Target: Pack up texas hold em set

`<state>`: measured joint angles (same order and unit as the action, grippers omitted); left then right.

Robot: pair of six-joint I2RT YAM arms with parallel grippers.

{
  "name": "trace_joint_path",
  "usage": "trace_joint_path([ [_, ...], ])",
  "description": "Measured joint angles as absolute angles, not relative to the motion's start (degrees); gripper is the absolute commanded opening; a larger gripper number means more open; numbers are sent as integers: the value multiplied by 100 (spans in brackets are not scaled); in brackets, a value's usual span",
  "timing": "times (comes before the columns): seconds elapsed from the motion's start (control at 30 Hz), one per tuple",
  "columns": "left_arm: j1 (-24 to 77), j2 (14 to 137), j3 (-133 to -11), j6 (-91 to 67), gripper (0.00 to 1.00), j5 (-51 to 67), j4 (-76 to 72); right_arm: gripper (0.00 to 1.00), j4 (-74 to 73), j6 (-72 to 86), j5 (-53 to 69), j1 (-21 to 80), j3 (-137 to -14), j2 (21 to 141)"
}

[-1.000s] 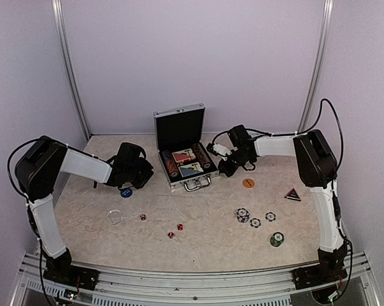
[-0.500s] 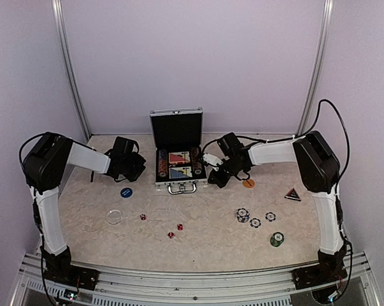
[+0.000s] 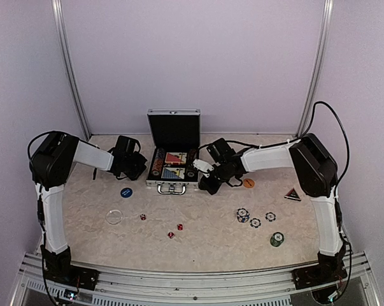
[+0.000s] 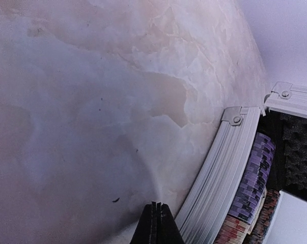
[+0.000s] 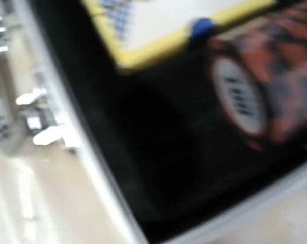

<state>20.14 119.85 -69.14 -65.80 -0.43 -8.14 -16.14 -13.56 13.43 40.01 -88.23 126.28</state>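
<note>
The silver ribbed case (image 3: 172,185) stands open at mid-table, its lid (image 3: 174,131) upright, with card decks (image 3: 173,164) and rows of striped chips (image 3: 156,167) inside. My left gripper (image 3: 142,169) is shut and empty, just left of the case; its wrist view shows the shut fingertips (image 4: 157,219) beside the ribbed wall (image 4: 219,185). My right gripper (image 3: 205,184) sits shut against the case's right front corner. The blurred right wrist view shows the black lining (image 5: 168,152), a chip row (image 5: 255,96) and a deck (image 5: 163,20), not its fingers.
Loose on the table: a blue disc (image 3: 126,191), a clear disc (image 3: 114,217), red dice (image 3: 142,217) (image 3: 179,226) (image 3: 170,234), striped chips (image 3: 243,215) (image 3: 270,217), a green chip stack (image 3: 277,239), an orange disc (image 3: 248,183), a dark triangle (image 3: 293,194).
The case has slid left and turned square to the table edge with my right gripper at its right side. My left gripper has barely moved.
</note>
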Motion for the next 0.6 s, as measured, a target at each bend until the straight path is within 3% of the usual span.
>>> trace_joint_path([
  [0.2, 1922, 12084, -7017, -6545, 0, -40, -797, 0, -1529, -1181, 1269, 4230, -8643, 12495],
  [0.6, 1839, 12392, -7456, -6508, 0, 202, -768, 0, -1378, -526, 701, 4180, -7411, 11137],
])
